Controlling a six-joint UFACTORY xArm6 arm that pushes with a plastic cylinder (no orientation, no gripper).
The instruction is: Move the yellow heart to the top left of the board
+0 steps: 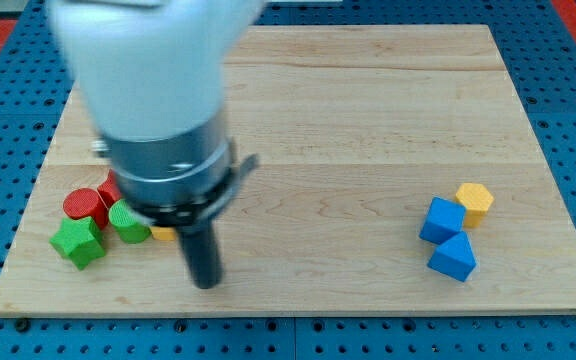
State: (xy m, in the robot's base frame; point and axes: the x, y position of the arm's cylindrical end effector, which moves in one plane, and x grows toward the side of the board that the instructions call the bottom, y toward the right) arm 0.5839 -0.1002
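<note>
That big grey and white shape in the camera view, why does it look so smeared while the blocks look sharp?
Camera view: the arm sits close to the lens and looks blurred; my tip is soft-edged too, just right of the partly hidden yellow block. The blue blocks are crisp, with small soft shadows; lighting is even, no strong glare.

Block cluster (80,241) bottom left, my tip (205,284) beside it (another group (443,220) right)
</note>
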